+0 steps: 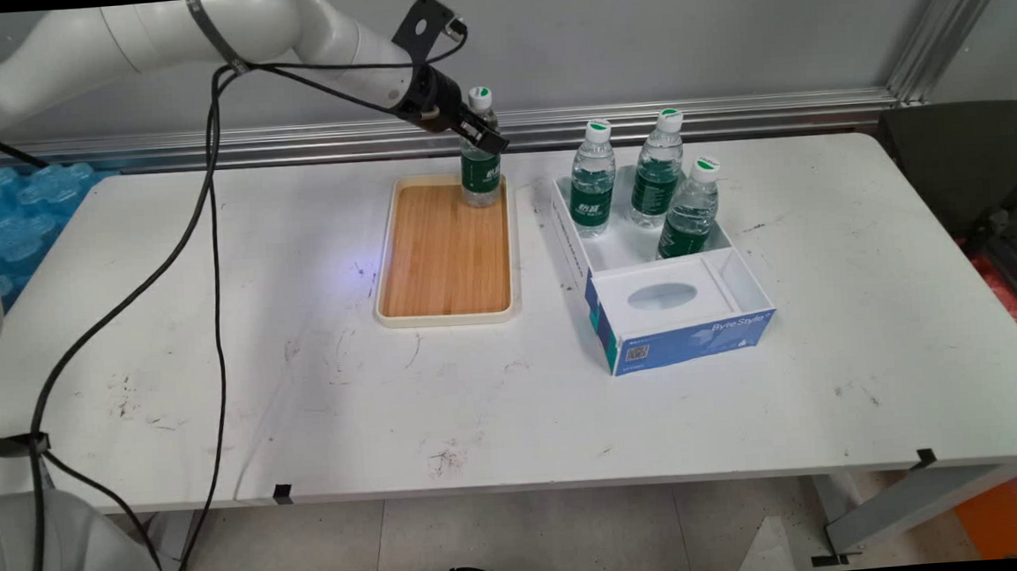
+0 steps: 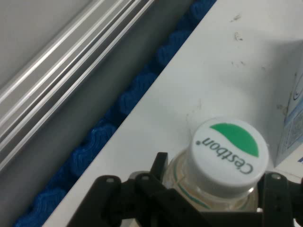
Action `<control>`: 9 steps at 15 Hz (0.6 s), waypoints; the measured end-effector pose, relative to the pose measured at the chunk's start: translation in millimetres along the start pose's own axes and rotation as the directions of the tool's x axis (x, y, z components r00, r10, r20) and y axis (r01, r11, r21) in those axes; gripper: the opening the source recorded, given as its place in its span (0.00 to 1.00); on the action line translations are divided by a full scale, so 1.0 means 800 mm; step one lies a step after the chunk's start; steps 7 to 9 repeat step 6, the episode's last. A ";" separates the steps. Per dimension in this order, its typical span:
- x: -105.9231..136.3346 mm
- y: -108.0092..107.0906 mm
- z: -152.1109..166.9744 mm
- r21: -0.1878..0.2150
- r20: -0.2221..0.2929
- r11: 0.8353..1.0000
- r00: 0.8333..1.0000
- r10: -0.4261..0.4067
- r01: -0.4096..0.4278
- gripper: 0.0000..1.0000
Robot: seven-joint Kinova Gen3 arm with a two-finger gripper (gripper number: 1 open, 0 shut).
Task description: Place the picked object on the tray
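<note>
At upper centre of the main view, the jaws (image 1: 483,137) are pinching a bottle (image 1: 481,168) just below its cap, keeping it upright on the tray's (image 1: 443,252) far right corner; three bottles (image 1: 642,182) are standing in a box (image 1: 683,332) beside it.

Main view: bright, even overhead light, soft faint shadows on the scuffed white table (image 1: 569,405); sharp centre, straight edges bow slightly twd the corners. Mild glare on the ribbed aluminium wall rail (image 1: 727,113). Hand view: white-and-green bottle cap (image 2: 229,156) fairly crisp, black gripper linkage (image 2: 142,203) and background soft, slightly blurred.
</note>
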 end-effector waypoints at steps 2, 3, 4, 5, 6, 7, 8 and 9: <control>-0.004 -0.001 0.005 -0.002 -0.001 1.000 1.000 0.002 -0.002 0.00; -0.006 -0.002 0.006 -0.004 -0.002 1.000 1.000 0.004 -0.004 1.00; -0.008 -0.002 0.008 -0.006 -0.003 1.000 1.000 0.006 -0.006 1.00; -0.010 -0.002 0.008 -0.008 -0.005 1.000 1.000 0.009 -0.009 1.00; -0.011 -0.003 0.008 -0.011 -0.007 1.000 1.000 0.011 -0.011 1.00; -0.011 -0.003 0.008 -0.011 -0.007 1.000 1.000 0.011 -0.011 1.00; -0.011 -0.003 0.008 -0.011 -0.007 1.000 1.000 0.011 -0.011 1.00; -0.011 -0.003 0.008 -0.011 -0.007 1.000 1.000 0.011 -0.011 1.00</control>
